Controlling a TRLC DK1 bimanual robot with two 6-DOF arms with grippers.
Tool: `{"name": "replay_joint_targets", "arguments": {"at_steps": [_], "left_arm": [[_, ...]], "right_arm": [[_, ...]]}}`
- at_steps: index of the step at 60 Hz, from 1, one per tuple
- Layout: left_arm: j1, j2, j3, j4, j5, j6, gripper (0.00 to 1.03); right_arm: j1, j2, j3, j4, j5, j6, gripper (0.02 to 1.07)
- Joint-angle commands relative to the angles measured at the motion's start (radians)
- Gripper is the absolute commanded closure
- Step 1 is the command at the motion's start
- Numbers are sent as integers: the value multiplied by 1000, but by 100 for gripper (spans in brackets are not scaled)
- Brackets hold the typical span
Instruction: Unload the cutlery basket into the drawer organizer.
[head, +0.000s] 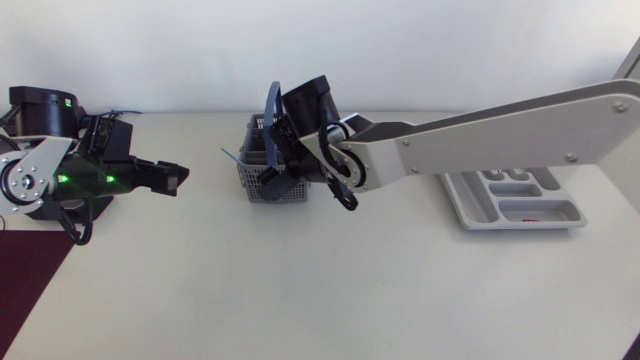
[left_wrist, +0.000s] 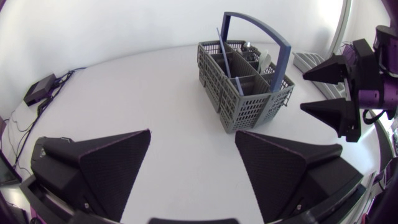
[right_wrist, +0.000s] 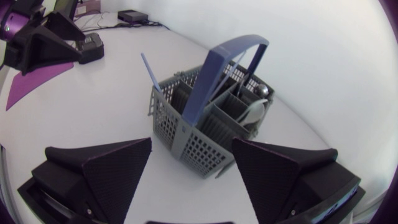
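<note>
While the white tabletop (head: 300, 290) lies bare across its near half, the grey slotted plastic cutlery basket with a blue arched handle (head: 256, 165) stands close to the far edge, about midway along it. A dark maroon mat (head: 25, 270) covers the near left corner. The pale grey moulded drawer organizer (head: 470, 215) lies toward the right edge, well apart from the basket and partly under the right arm.

The right gripper (right_wrist: 191, 146) has its fingers spread wide, holds nothing, and sits just beside the basket on its near side, with the basket ahead of the gap. The left gripper (left_wrist: 193, 134) is also spread and empty, with open table between it and the basket. A pale spoon (right_wrist: 255, 112) stands in one compartment, and a thin blue rod (right_wrist: 149, 68) leans out of another.
</note>
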Motion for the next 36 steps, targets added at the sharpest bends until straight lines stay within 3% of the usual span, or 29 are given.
{"name": "replay_joint_targets", "arguments": {"at_steps": [1, 8, 13, 18, 23, 36], "left_arm": [[-15, 18, -35, 25, 6, 16, 9], [-30, 12, -52, 56, 6, 13, 9], [-36, 14, -62, 74, 6, 13, 9], [-41, 14, -65, 79, 6, 13, 9], [-44, 9, -68, 79, 6, 15, 9], [-44, -15, -80, 76, 5, 18, 9]], "right_arm": [[-10, 49, 55, 48, -29, 4, 29], [-10, 101, 122, 69, -42, 7, 39], [-5, 136, 150, 111, -42, 4, 60], [-2, 179, 191, 114, -42, 5, 69], [4, 215, 225, 114, -36, 4, 85], [2, 199, 178, 140, -35, 4, 91]]}}
